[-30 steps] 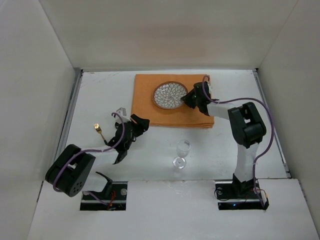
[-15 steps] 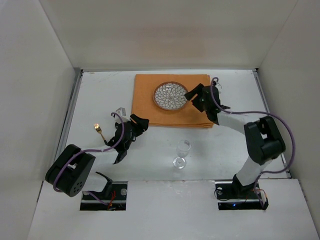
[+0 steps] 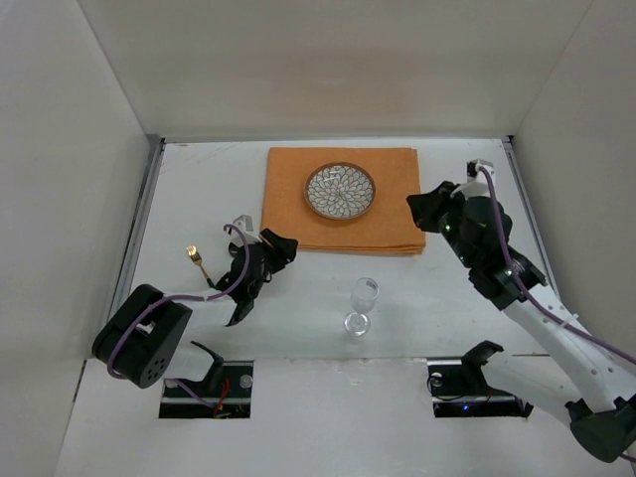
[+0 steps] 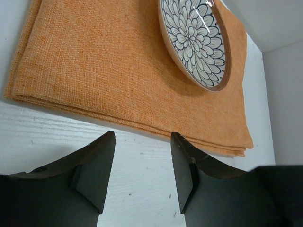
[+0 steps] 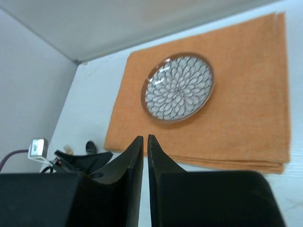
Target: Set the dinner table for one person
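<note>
The white dinner table [image 3: 199,189] carries an orange folded cloth [image 3: 388,224] at the back middle. A round plate [image 3: 340,191] with a petal pattern lies on the cloth. A clear wine glass [image 3: 362,303] stands upright in front of the cloth. A small gold fork [image 3: 196,260] lies at the left. My left gripper [image 3: 281,244] is open and empty, low over the table just before the cloth's front left edge [image 4: 71,101]. My right gripper [image 3: 419,206] is shut and empty, raised at the cloth's right edge, apart from the plate [image 5: 177,87].
White walls enclose the table on three sides, with metal edge strips [image 3: 144,209] along the left and right. The left arm's purple cable [image 3: 234,263] loops near the fork. The arm bases sit at the near edge.
My right gripper has drawn back from the plate's right rim to the cloth's right edge, and the arm has swung right. The plate stays on the cloth. The left arm has not moved.
</note>
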You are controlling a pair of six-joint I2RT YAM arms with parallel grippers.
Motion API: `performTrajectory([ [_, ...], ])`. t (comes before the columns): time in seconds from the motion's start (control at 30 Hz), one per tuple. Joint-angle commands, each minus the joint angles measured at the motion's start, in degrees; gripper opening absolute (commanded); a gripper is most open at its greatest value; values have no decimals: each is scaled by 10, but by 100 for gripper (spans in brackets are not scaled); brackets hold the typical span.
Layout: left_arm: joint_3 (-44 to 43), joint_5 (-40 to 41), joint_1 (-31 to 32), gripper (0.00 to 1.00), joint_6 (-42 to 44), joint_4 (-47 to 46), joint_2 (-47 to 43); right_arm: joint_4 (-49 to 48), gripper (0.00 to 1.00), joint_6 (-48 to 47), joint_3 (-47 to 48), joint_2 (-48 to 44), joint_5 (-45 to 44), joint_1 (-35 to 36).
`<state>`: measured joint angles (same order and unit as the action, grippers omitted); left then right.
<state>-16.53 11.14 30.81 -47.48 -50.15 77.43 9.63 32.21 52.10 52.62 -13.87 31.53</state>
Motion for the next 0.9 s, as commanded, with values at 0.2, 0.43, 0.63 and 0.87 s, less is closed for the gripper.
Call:
performTrajectory([
  [0.2, -4, 6, 4, 47, 2, -32, -5, -34, 12, -40, 99, 231, 40, -100],
  [0.43, -3, 11, 8, 47, 8, -27, -18, -15, 8, -8, 285, 514, 132, -172],
  [0.63, 1, 7, -4, 48, 4, -28, -20, -15, 8, 76, 303, 610, 126, -182],
  [0.87, 7, -1, -18, 48, -4, -26, -32, 55, 13, 66, 322, 635, 61, -177],
])
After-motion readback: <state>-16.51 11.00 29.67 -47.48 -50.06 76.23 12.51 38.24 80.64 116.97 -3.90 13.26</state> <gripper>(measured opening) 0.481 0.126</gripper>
